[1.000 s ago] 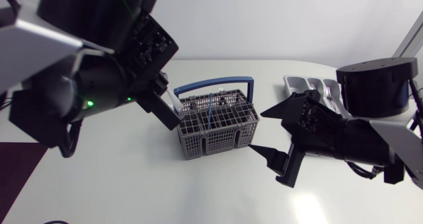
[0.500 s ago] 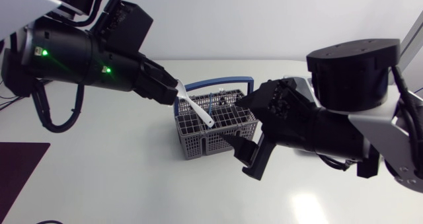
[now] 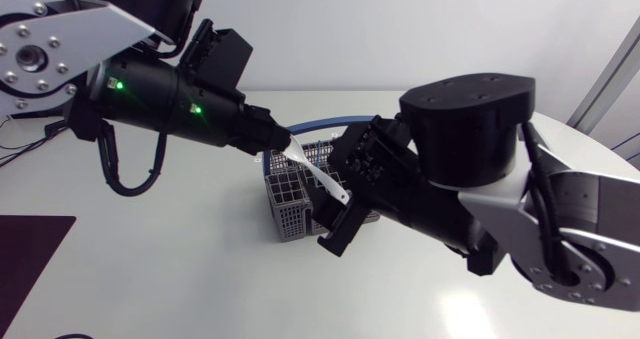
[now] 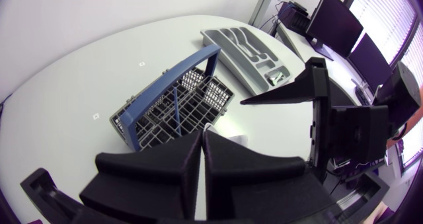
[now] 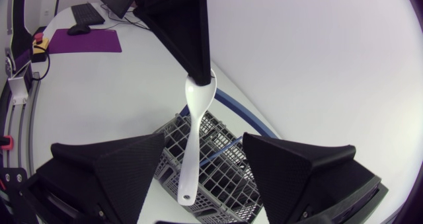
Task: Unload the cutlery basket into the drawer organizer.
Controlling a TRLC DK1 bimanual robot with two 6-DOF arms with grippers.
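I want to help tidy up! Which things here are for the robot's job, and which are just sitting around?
For the job:
white spoon, held by the left gripper
cutlery basket
drawer organizer
right gripper, open, its fingers on either side of the spoon and not touching it

Just there:
table

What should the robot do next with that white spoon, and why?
Probably close the right gripper on the spoon handle: the left gripper holds its bowl end above the basket, and the handle hangs between the right's open fingers.
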